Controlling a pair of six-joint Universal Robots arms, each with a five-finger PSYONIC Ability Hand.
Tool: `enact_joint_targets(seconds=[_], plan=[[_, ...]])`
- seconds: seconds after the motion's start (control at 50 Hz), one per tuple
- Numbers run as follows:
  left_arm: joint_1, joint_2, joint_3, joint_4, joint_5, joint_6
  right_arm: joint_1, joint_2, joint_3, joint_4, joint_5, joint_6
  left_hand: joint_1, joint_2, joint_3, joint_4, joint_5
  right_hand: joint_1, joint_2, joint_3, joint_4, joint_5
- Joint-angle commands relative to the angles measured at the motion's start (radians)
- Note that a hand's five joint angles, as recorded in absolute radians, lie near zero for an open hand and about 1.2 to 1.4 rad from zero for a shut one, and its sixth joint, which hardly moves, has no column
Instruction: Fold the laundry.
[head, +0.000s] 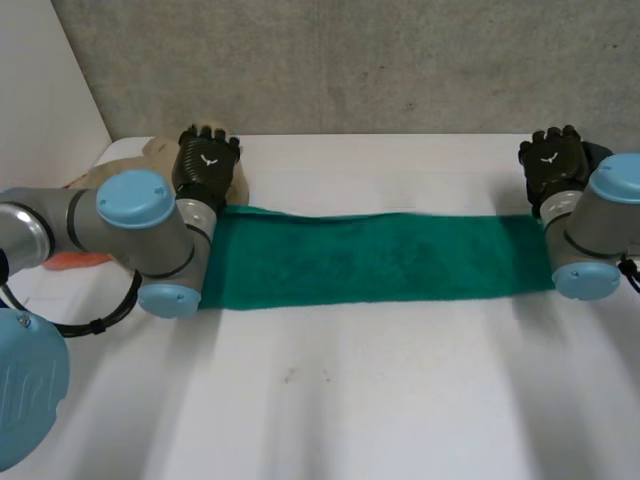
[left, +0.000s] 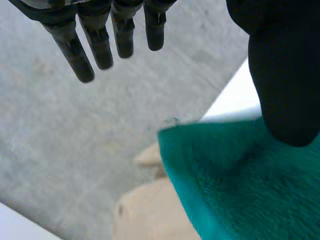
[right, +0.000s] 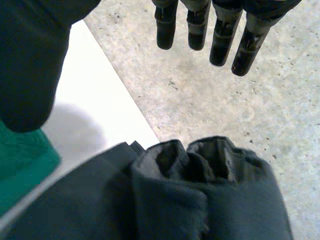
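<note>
A green towel (head: 380, 260) lies flat as a long strip across the white table (head: 350, 400). My left hand (head: 208, 165) is just past the towel's far left corner, fingers (left: 100, 45) straight and spread, and its thumb (left: 285, 75) hangs over the green corner (left: 240, 180) without pinching it. My right hand (head: 555, 165) is beyond the far right corner. Its fingers (right: 220, 30) are straight, the thumb (right: 30, 65) is above the towel's corner (right: 20, 170), and it holds nothing.
A beige cloth (head: 155, 150) lies behind the left hand at the table's back left and shows under its palm (left: 150, 210). Something orange (head: 75, 260) lies beside the left arm. A dark garment (right: 200, 195) is bunched at the back right edge (head: 600, 152).
</note>
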Motion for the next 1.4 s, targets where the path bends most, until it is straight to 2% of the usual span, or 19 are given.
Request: enact_joint_targets(seconds=[0.02, 0.14, 0.16, 0.24, 0.3, 0.38, 0.52, 0.62, 0.7, 1.06, 1.1, 1.14, 1.16, 1.4], plan=[[-0.023, 0.086, -0.059, 0.070, -0.009, -0.006, 0.020, -0.127, 0.108, 0.005, -0.003, 0.077, -0.034, -0.073, -0.084, -0.075, -0.079, -0.028, -0.051, -0.048, -0.065, -0.072], [-0.026, 0.201, -0.200, 0.068, -0.009, -0.013, 0.009, -0.361, 0.266, 0.030, -0.094, 0.259, -0.034, -0.073, -0.084, -0.075, -0.079, -0.028, -0.051, -0.048, -0.065, -0.072], [-0.026, 0.224, -0.223, 0.068, -0.009, -0.013, 0.001, -0.423, 0.309, 0.056, -0.145, 0.293, -0.034, -0.073, -0.084, -0.075, -0.079, -0.028, -0.051, -0.048, -0.065, -0.072], [-0.024, 0.350, -0.360, 0.065, -0.009, -0.022, -0.068, -0.523, 0.398, 0.164, -0.272, 0.345, -0.034, -0.073, -0.084, -0.075, -0.079, -0.028, -0.051, -0.048, -0.065, -0.072], [-0.026, 0.431, -0.469, 0.067, -0.003, -0.046, -0.132, -0.555, 0.440, 0.259, -0.343, 0.349, -0.034, -0.073, -0.084, -0.075, -0.079, -0.016, -0.038, -0.036, -0.052, -0.060], [-0.030, 0.513, -0.578, 0.071, 0.000, -0.100, -0.174, -0.557, 0.471, 0.358, -0.392, 0.339, -0.034, -0.073, -0.084, -0.075, -0.079, 0.213, 0.191, 0.193, 0.177, 0.169], [-0.036, 0.563, -0.682, 0.073, 0.003, -0.183, -0.209, -0.540, 0.521, 0.415, -0.408, 0.298, -0.034, -0.073, -0.084, -0.075, -0.079, 0.284, 0.262, 0.264, 0.248, 0.241], [-0.035, 0.553, -0.694, 0.073, 0.002, -0.191, -0.215, -0.465, 0.543, 0.409, -0.392, 0.159, -0.034, -0.073, -0.084, -0.075, -0.079, 0.378, 0.356, 0.358, 0.342, 0.334], [-0.024, 0.546, -0.694, 0.073, 0.002, -0.191, -0.214, -0.413, 0.538, 0.374, -0.391, 0.103, -0.034, -0.073, -0.084, -0.075, -0.079, 0.390, 0.368, 0.370, 0.354, 0.346], [-0.021, 0.536, -0.702, 0.073, 0.003, -0.191, -0.204, -0.294, 0.514, 0.225, -0.323, 0.073, -0.034, -0.073, -0.084, -0.075, -0.079, 0.543, 0.520, 0.523, 0.506, 0.499], [-0.021, 0.536, -0.702, 0.073, 0.002, -0.191, -0.206, -0.279, 0.501, 0.228, -0.311, 0.057, -0.034, -0.073, -0.084, -0.075, -0.079, 0.738, 0.716, 0.718, 0.702, 0.694], [-0.021, 0.536, -0.702, 0.073, 0.002, -0.191, -0.207, -0.277, 0.495, 0.229, -0.302, 0.051, -0.034, -0.073, -0.084, -0.075, -0.079, 1.154, 1.132, 1.134, 1.118, 1.110], [-0.021, 0.536, -0.702, 0.073, 0.002, -0.191, -0.214, -0.287, 0.495, 0.231, -0.294, 0.049, -0.034, -0.073, -0.084, -0.075, -0.079, 1.193, 1.171, 1.173, 1.157, 1.149], [-0.026, 0.539, -0.705, 0.073, 0.000, -0.191, -0.307, -0.417, 0.577, 0.248, -0.282, 0.039, -0.034, -0.073, -0.084, -0.075, -0.079, 1.193, 1.171, 1.173, 1.157, 1.150]])
